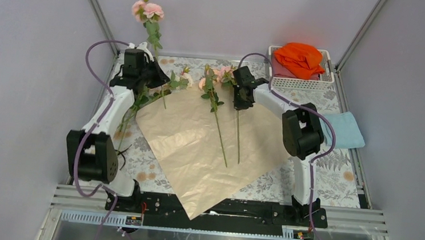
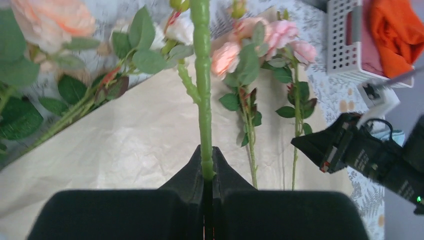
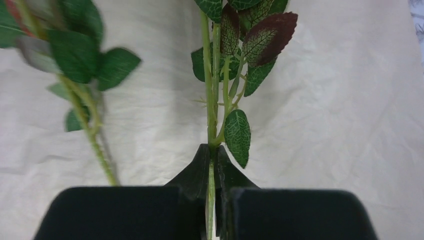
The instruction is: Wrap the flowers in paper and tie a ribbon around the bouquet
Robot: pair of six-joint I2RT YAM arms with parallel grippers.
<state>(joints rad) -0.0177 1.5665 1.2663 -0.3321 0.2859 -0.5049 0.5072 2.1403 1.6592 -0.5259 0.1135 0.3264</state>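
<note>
The peach-tan paper [image 1: 196, 147] lies flat and crinkled in the middle of the table. Two of the flowers rest on it, one loose [image 1: 217, 120] and one [image 1: 237, 136] with its stem pinched by my right gripper [image 1: 239, 105], which is shut just below the leaves [image 3: 212, 152]. My left gripper [image 1: 153, 64] is shut on a thick green stem [image 2: 202, 100] and holds that flower upright, its pink blooms [image 1: 147, 10] high against the back wall. More flowers [image 1: 143, 100] lie at the paper's left edge. A thin dark strand [image 1: 123, 151] by the left arm may be the ribbon.
A white basket [image 1: 328, 80] holding a bright orange cloth [image 1: 300, 59] stands at the back right. A light blue cloth [image 1: 344, 130] lies beside the right arm. The floral table covering [image 1: 331, 181] shows around the paper.
</note>
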